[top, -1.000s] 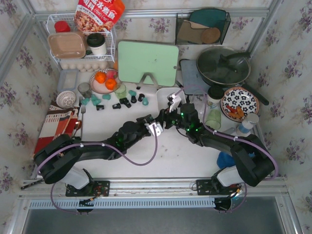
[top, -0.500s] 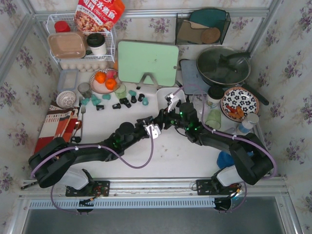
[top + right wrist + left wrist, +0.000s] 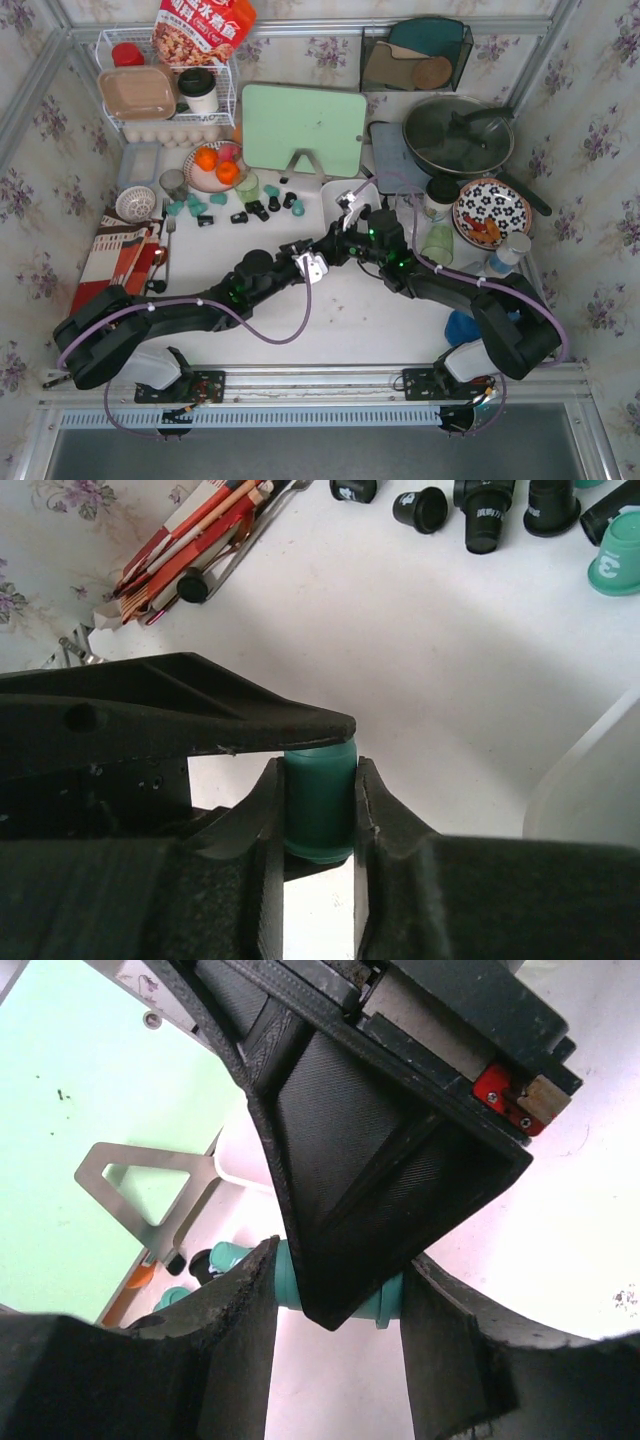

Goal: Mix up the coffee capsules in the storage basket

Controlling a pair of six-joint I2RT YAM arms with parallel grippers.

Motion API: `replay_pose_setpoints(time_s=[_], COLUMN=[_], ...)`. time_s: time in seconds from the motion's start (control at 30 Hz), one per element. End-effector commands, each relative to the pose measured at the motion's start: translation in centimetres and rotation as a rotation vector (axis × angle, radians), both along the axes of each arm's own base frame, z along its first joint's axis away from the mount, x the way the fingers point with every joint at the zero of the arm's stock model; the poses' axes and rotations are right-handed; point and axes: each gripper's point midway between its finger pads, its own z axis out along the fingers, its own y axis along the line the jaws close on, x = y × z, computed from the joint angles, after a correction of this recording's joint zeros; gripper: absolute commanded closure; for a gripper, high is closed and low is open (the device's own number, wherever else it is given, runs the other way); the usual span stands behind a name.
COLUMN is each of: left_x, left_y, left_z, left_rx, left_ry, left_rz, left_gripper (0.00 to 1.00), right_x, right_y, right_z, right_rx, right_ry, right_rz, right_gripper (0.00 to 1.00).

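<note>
Both grippers meet above the middle of the table on one teal coffee capsule (image 3: pixel 318 798). My left gripper (image 3: pixel 340 1310) is shut on it end to end, and the teal body (image 3: pixel 290 1282) shows beside the right finger that crosses in front. My right gripper (image 3: pixel 318 810) is shut on its sides. In the top view the left gripper (image 3: pixel 328 254) and right gripper (image 3: pixel 342 246) touch tips. More black and teal capsules (image 3: pixel 255 208) lie loose at the back left. The white storage basket (image 3: pixel 328 200) sits mostly under the right arm, and its corner (image 3: pixel 590 780) shows.
A green cutting board (image 3: pixel 303 128) stands behind the grippers. A plate of oranges (image 3: pixel 215 165) and a wire rack (image 3: pixel 165 90) are back left. A lidded pan (image 3: pixel 458 135), a patterned plate (image 3: pixel 490 210) and a glass (image 3: pixel 438 240) crowd the right. A packet with chopsticks (image 3: pixel 120 255) lies left.
My right gripper's jaws have closed onto the teal capsule that the left gripper holds. Both arms have shifted slightly to the left.
</note>
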Motion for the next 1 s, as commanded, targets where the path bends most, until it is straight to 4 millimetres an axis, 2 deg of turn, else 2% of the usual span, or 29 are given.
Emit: replay_pose_setpoints(time_s=[0.0,0.1,0.27,0.37,0.47,0.57,0.6,0.67,0.8,0.9,0.97], left_x=[0.8,1.1,2.6,4.4,7.2,9.2,9.9,10.9,12.4,13.4,14.1], left_y=[0.0,0.4,2.2,4.3,7.7,11.1,11.6,12.1,11.2,9.7,8.8], left_z=[2.1,2.1,2.6,2.2,1.0,-1.0,-0.8,-2.4,-3.8,-4.6,-5.2], left_rx=[-0.083,-0.102,-0.174,-0.219,-0.251,-0.306,-0.327,-0.312,-0.264,-0.244,-0.233], left_ry=[-0.013,0.002,0.066,0.149,0.298,0.513,0.556,0.648,0.736,0.779,0.811], left_rz=[0.045,0.075,0.173,0.296,0.496,0.699,0.732,0.78,0.78,0.753,0.738], left_gripper=[0.47,0.38,0.0,0.01,0.01,0.01,0.01,0.01,0.03,0.09,0.1], right_x=[2.3,3.2,5.1,6.3,7.3,8.1,8.4,9.0,9.3,9.4,9.2], right_y=[-1.7,-2.9,-6.5,-9.6,-12.2,-13.2,-13.2,-12.9,-12.6,-12.7,-12.7], right_z=[-0.4,-0.6,-1.2,-1.8,-2.9,-4.1,-4.5,-5.3,-7.2,-7.3,-7.0], right_rx=[-0.046,-0.063,-0.12,-0.177,-0.248,-0.321,-0.344,-0.382,-0.463,-0.474,-0.465], right_ry=[-0.024,-0.037,-0.071,-0.098,-0.118,-0.13,-0.127,-0.116,-0.072,-0.067,-0.071], right_rz=[-0.157,-0.249,-0.472,-0.642,-0.781,-0.832,-0.831,-0.826,-0.806,-0.808,-0.808], right_gripper=[0.87,0.99,1.0,1.0,1.0,0.76,0.7,0.6,0.38,0.3,0.29])
